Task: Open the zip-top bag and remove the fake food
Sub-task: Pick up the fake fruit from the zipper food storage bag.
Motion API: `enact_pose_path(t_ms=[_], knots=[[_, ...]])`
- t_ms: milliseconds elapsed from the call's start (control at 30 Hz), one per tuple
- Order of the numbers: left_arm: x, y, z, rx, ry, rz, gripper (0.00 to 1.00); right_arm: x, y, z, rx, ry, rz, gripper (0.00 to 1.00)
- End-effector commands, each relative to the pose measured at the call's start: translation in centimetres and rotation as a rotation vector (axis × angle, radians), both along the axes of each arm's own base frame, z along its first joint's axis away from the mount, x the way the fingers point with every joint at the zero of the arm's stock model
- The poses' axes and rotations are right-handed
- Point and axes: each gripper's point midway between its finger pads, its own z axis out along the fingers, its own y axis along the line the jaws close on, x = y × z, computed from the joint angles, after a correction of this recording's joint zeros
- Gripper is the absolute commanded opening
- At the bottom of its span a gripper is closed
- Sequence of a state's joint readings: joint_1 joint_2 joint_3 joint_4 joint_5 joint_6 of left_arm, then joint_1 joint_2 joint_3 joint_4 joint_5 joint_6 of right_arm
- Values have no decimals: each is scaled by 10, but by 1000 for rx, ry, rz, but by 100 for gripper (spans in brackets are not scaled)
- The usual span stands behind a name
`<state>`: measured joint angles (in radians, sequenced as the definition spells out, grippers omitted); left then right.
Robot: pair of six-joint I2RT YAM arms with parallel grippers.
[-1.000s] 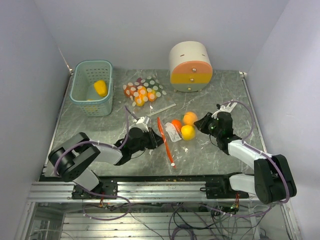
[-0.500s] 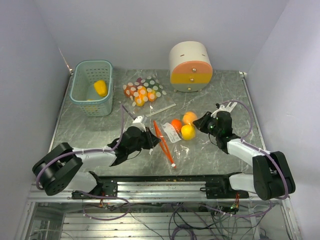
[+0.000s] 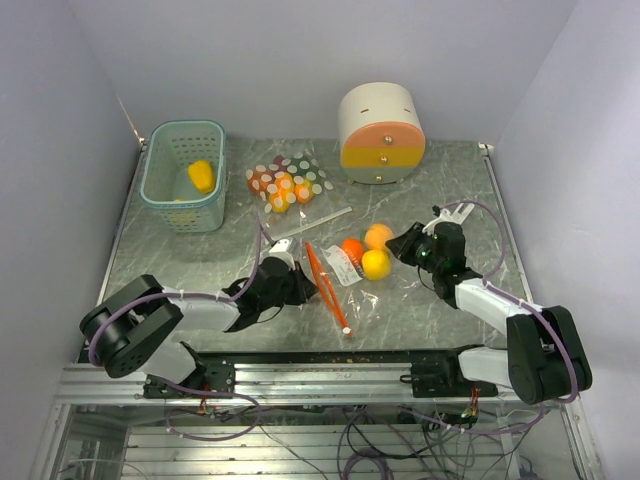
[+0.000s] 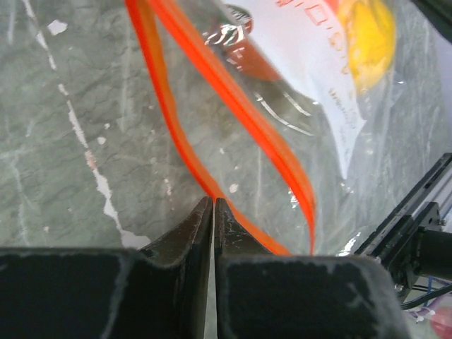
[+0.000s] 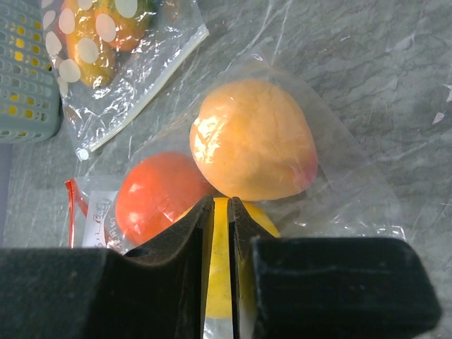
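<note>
Zip-top bag (image 3: 362, 292) of clear plastic, flat on the grey marbled table (image 3: 450, 180), midway between both arms. Left arm stretched low and rightward, left gripper (image 4: 213, 201) shut beside the middle of the bag's orange zip strip (image 4: 233, 99). Right arm reaching leftward, right gripper (image 5: 220, 205) tilted down at the bag's far side, closed to a thin slit; film caught or not, cannot tell. Inside the bag, glossy plastic fake food (image 5: 251, 141): pale orange, red-orange and yellow pieces, touching. Zip strip split into two bands.

Teal basket (image 3: 186, 216), spotted bag (image 3: 287, 180) beside it, cream-and-orange round container (image 3: 380, 133)
</note>
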<state>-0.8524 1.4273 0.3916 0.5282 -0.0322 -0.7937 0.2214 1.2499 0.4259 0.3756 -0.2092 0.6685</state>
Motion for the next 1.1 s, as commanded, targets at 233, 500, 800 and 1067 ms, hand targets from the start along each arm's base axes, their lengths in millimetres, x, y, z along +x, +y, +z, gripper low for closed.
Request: enact_pose_path(t_ms=[233,500,800,1067], knots=[[8,-29,29,-95,-63,-41,13,1,-6,3,-19,-18,-15,14],[24,-48,25,-135,-82,-31,16,9,-7,17,-35,-48,-5,14],[40,-63,32,-209,-142,-9,19,33,28,44,6,-124,149,16],[40,-59,30,-264,-183,8,32,26,75,-5,-18,-38,270,17]])
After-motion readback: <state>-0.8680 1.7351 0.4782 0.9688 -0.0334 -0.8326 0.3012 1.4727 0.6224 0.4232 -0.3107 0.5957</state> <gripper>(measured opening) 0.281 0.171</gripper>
